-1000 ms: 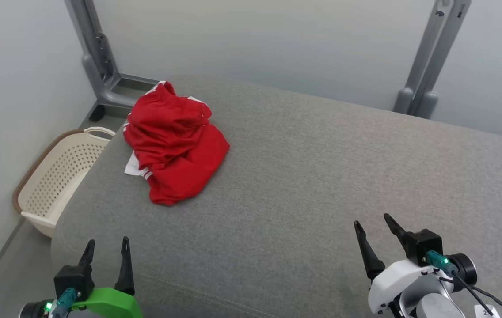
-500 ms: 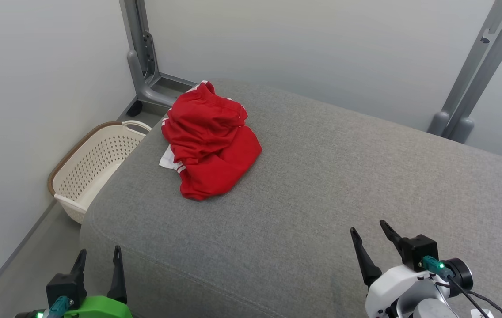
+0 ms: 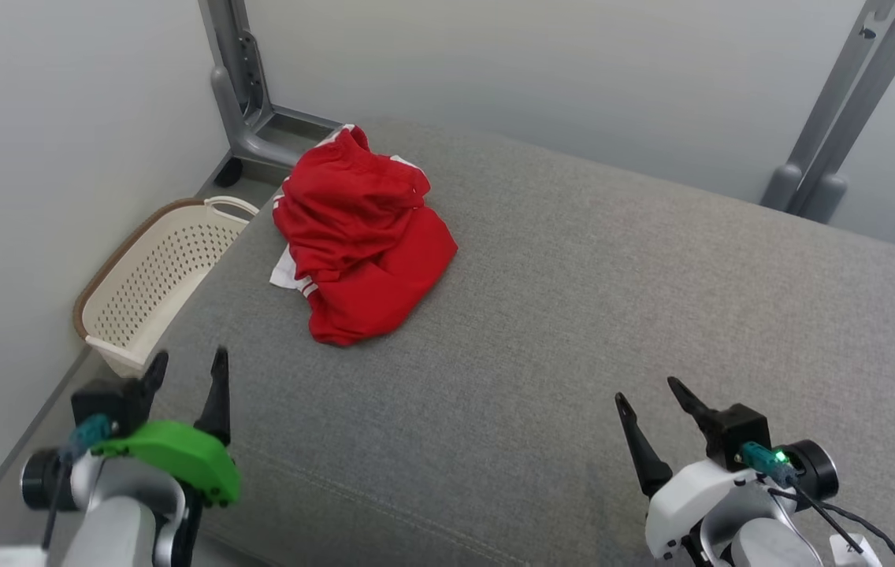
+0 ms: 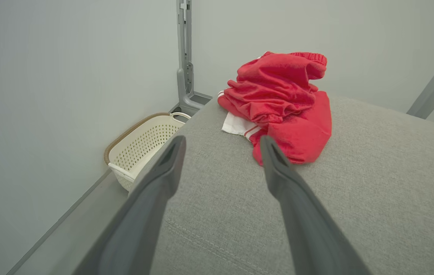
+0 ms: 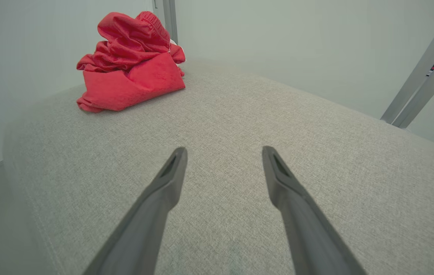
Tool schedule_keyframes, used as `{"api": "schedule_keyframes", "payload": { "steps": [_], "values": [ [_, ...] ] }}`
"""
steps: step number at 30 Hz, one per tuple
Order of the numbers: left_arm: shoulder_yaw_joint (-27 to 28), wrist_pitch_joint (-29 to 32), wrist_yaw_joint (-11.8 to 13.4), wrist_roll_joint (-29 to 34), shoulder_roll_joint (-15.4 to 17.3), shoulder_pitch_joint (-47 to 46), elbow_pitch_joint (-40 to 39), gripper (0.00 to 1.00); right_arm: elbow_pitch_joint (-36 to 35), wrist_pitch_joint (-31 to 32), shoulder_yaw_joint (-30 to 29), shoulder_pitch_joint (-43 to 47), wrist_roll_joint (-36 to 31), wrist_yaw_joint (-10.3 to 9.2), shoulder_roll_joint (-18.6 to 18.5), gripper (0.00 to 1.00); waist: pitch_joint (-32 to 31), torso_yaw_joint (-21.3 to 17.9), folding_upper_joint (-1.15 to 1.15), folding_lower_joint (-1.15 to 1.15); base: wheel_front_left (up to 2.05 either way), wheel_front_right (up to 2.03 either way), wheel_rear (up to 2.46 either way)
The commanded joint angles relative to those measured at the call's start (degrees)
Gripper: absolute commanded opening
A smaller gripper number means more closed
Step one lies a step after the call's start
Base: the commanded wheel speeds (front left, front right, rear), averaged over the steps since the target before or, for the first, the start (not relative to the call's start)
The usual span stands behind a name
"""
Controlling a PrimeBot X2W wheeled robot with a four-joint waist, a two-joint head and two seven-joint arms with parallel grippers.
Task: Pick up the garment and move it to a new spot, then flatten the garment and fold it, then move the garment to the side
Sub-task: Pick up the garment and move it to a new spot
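Observation:
The garment (image 3: 361, 236) is a red piece with white trim, lying crumpled in a heap near the far left corner of the grey cushion (image 3: 573, 315). It also appears in the left wrist view as the garment (image 4: 282, 103) and in the right wrist view as the garment (image 5: 133, 72). My left gripper (image 3: 187, 364) hovers open over the cushion's near left edge, well short of the heap, fingers empty. My right gripper (image 3: 647, 390) stands open at the near right, far from the garment, nothing between its fingers.
A cream perforated laundry basket (image 3: 148, 276) sits on the floor left of the cushion, against the pale wall. Grey metal frame legs (image 3: 239, 102) stand behind the garment, and another leg (image 3: 833, 118) rises at the back right. The cushion's edge drops off at the left.
The left gripper has risen and moved forward towards the cushion's left edge. The camera has shifted, sliding the whole scene in the picture. The garment lies unmoved; the right gripper has barely moved.

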Motion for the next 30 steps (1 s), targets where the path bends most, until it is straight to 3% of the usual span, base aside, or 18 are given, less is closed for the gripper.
{"api": "schedule_keyframes", "payload": {
  "steps": [1,10,15,24,30],
  "values": [
    [-0.26,2.08,-0.96,-1.1,0.48,-5.07,1.66,1.0,-1.44,1.05,-0.15,-0.9,-1.56,-0.01,-0.28,1.0,3.38,-2.12,0.0,0.0,0.0,0.0,0.0],
    [-1.78,11.79,-2.62,-4.56,1.11,-23.71,9.5,1.0,-9.89,6.4,-0.7,-2.43,-7.13,-0.03,-0.29,1.0,12.98,-6.7,0.0,0.0,0.0,0.0,0.0],
    [-3.4,18.66,-3.32,-7.62,3.19,-32.96,12.95,1.0,-15.87,9.71,0.4,-3.51,-9.76,-0.03,-0.29,1.0,18.77,-10.08,0.0,0.0,0.0,0.0,0.0],
    [-1.71,29.47,-3.42,-15.44,5.85,-42.73,18.17,1.0,-21.84,12.73,1.0,-2.92,-12.04,-0.03,-0.27,1.0,25.88,-14.23,0.0,0.0,0.0,0.0,0.0],
    [-2.2,35.58,-0.41,-14.73,7.73,-46.94,21.81,1.0,-23.63,13.06,0.69,-3.19,-12.26,-0.03,-0.25,1.0,29.35,-15.4,0.0,0.0,0.0,0.0,0.0]
  ]
}}
